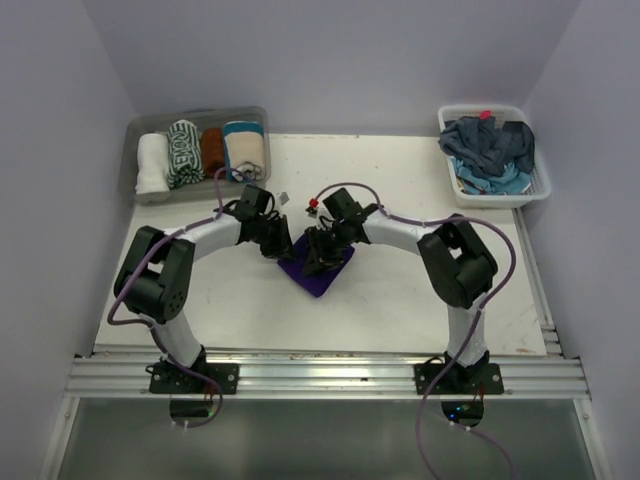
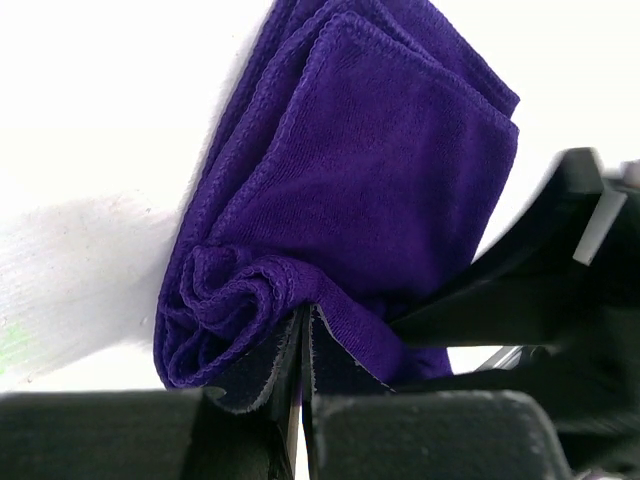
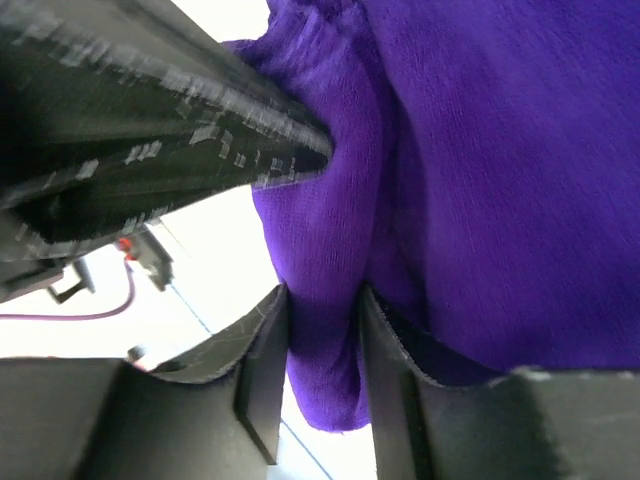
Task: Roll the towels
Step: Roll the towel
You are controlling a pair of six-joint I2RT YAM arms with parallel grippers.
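— Where is the purple towel (image 2: 380, 180)?
— Folded on the table (image 1: 400, 300), midway between my two arms, its near end bunched up.
— And your left gripper (image 2: 303, 335)?
— Pinched tight on that bunched edge, with only cloth between the fingers.
— The right gripper (image 3: 322, 310)?
— Its fingers stand apart with a fold of the same towel between them. Whether they press it, I cannot tell.
— Anything else?
— Four rolled towels (image 1: 185, 152) in the tub (image 1: 255, 115), far left.

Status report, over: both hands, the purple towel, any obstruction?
Left hand shut on purple towel, at bunched edge. Right hand jaws apart around a fold, grip unclear. Towel partly rolled. Hands crowded together; no other obstruction.
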